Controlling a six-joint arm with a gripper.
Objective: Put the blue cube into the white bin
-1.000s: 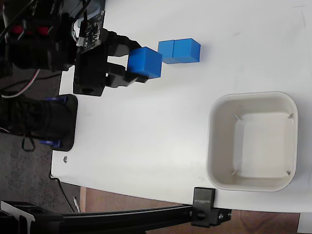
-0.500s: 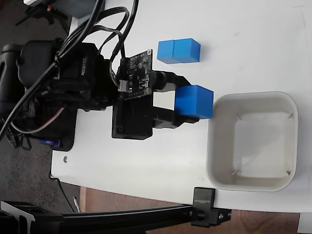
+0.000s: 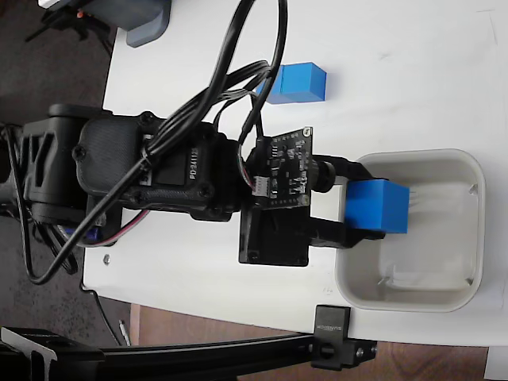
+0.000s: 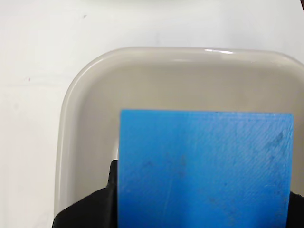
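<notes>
In the fixed view the arm (image 3: 151, 171) reaches in from the left, and at its tip the gripper (image 3: 373, 208) pinches the blue cube (image 3: 379, 206) between two black fingers, one above the cube in the picture and one below. The cube hangs over the left part of the white bin (image 3: 468, 295), just inside the rim nearest the gripper, and it looks clear of the bin floor, though the height cannot be read for sure. The main risk from here, as I judge it, is a release this close to the near wall: the cube could strike the sloping side or the rolled rim, tip, and bounce out onto the table (image 3: 238, 294) behind the gripper. A finger catching the rim on the way down could also nudge the light tub. The cube is bright blue, matte and plain; in the wrist view it fills most of the lower picture, its face (image 4: 204, 171) showing fine ridged texture and faint scuffs, with the bin's rounded corner (image 4: 76, 95) beyond it. More blue cubes (image 3: 302, 82) sit well off to the gripper's side, partly hidden by cables.
</notes>
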